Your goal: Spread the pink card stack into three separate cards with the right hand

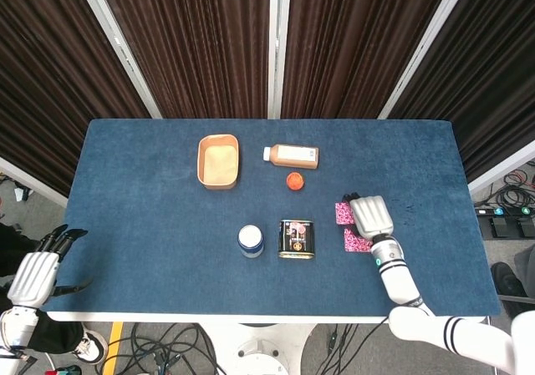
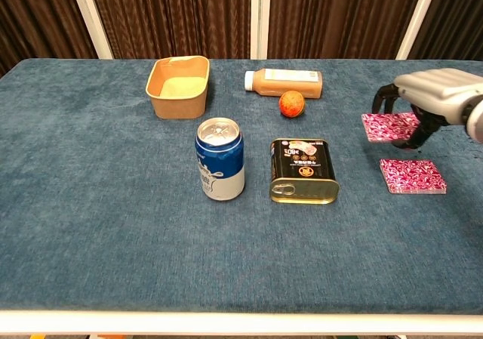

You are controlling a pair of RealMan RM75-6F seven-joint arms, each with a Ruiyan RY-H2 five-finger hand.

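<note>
One pink card (image 2: 386, 126) (image 1: 343, 213) is held apart from the rest, a little farther back in the air above the blue table. My right hand (image 2: 434, 97) (image 1: 369, 215) arches over it, with fingers at its far edge and the thumb at its near edge, gripping it. The remaining pink card stack (image 2: 412, 176) (image 1: 357, 241) lies flat nearer the front edge, free of the hand. My left hand (image 1: 38, 271) hangs off the table's left front corner, fingers spread, holding nothing.
A black tin (image 2: 303, 171) lies left of the stack, with a blue can (image 2: 220, 158) beyond it. Farther back are an orange ball (image 2: 292, 103), a lying bottle (image 2: 284, 82) and a paper bowl (image 2: 179, 86).
</note>
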